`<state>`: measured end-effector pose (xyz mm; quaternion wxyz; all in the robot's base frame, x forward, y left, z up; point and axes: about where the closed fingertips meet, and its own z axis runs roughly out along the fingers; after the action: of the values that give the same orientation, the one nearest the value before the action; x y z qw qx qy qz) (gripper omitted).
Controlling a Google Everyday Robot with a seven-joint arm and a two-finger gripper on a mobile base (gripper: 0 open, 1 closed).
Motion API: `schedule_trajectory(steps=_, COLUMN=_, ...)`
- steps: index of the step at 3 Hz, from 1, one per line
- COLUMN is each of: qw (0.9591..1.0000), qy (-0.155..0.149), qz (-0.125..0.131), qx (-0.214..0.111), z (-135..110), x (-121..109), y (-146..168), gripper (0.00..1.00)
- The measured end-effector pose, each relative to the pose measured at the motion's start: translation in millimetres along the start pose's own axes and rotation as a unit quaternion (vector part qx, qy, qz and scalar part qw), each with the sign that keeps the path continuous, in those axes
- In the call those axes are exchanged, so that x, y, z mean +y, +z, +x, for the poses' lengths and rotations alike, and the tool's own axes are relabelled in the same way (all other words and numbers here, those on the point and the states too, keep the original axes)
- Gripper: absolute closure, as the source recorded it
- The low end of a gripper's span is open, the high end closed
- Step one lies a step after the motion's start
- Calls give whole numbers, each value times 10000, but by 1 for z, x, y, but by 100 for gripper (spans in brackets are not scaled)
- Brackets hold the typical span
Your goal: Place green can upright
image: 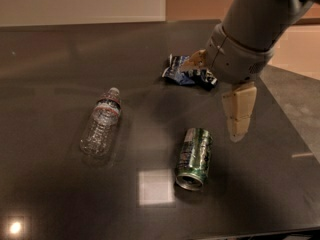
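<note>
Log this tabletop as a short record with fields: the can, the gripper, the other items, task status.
green can: lying on its side on the dark table, one round end facing the camera
gripper: pointing down, to the right of the can in the view, apart from it, holding nothing
water bottle: on its side, left of the can, cap end away from the camera
snack bag: beyond the can, partly hidden by the arm
task status: can not yet upright
</note>
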<state>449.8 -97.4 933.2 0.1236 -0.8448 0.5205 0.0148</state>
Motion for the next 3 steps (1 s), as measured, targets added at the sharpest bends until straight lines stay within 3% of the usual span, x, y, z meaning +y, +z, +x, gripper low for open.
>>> schedule_trajectory(steps=1, qw=9950, qy=-988, qz=-155, qx=34, z=-18, x=12, y=15, gripper=0)
schedule_trajectory(steps=2, qw=9823, qy=-1846, qz=-294, qx=76, z=-31, x=27, y=34, gripper=0)
schedule_trajectory(steps=3, qw=9675, qy=-2480, qz=-486, qx=4, z=-42, x=42, y=50, gripper=0)
